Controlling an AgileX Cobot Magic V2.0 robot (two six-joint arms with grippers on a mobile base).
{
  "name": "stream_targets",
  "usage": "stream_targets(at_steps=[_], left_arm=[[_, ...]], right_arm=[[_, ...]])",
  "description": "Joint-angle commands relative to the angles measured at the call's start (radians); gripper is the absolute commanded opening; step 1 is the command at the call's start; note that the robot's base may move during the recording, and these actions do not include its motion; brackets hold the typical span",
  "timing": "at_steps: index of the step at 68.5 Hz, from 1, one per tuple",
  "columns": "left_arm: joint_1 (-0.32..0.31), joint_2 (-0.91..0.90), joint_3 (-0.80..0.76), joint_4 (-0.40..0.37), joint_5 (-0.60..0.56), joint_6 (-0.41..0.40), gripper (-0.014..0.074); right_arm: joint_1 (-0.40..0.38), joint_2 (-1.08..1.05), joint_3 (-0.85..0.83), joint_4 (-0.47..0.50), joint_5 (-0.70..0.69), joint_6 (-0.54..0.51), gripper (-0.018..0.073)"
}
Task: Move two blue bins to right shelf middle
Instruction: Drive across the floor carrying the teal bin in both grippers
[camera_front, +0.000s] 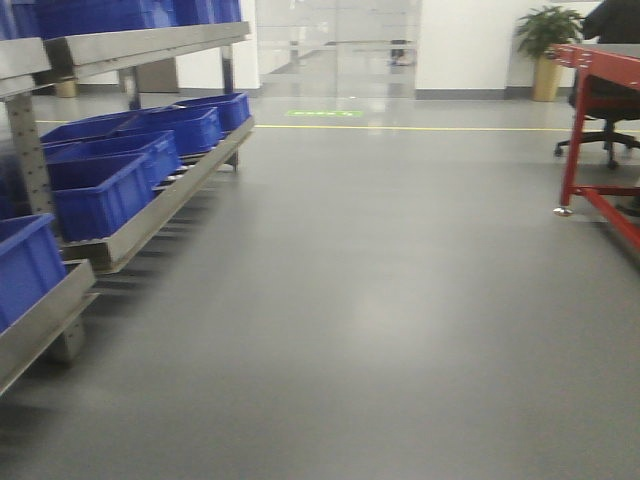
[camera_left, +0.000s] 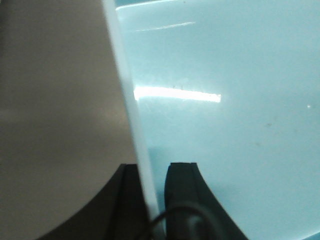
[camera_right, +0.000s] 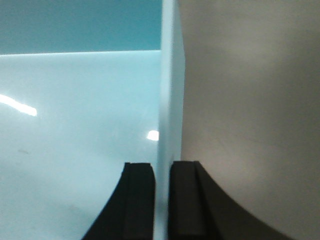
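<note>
Blue bin (camera_left: 225, 150) gripped by opposite walls: left gripper (camera_left: 156, 200) and right gripper (camera_right: 161, 200) each pinched tight on thin rim.

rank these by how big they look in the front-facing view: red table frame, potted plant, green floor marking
1. red table frame, though it is nearest the camera and cut off at the edge
2. potted plant
3. green floor marking, about as wide as the plant but very thin

Clamped bin (camera_left: 225, 150), cropped on all sides beyond the left claw (camera_left: 152, 169) and right claw (camera_right: 161, 166), washed out and blurred; claw fingers (camera_left: 182, 200) cut off below. Far ahead, seated person (camera_front: 612, 30) half out of frame.
</note>
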Motion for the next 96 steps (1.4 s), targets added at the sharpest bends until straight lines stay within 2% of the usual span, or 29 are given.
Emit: stream_targets(at_steps=[1,96], left_arm=[[0.001,-0.012,-0.013,-0.027,-0.017,0.015,-0.0111],[0.001,-0.012,-0.013,-0.027,-0.017,0.015,-0.0111]], right_arm=[[-0.001,-0.017,-0.013,0.019,-0.069,-0.002,-0.0153],[-0.001,-0.017,-0.013,0.019,-0.069,-0.002,-0.0153]])
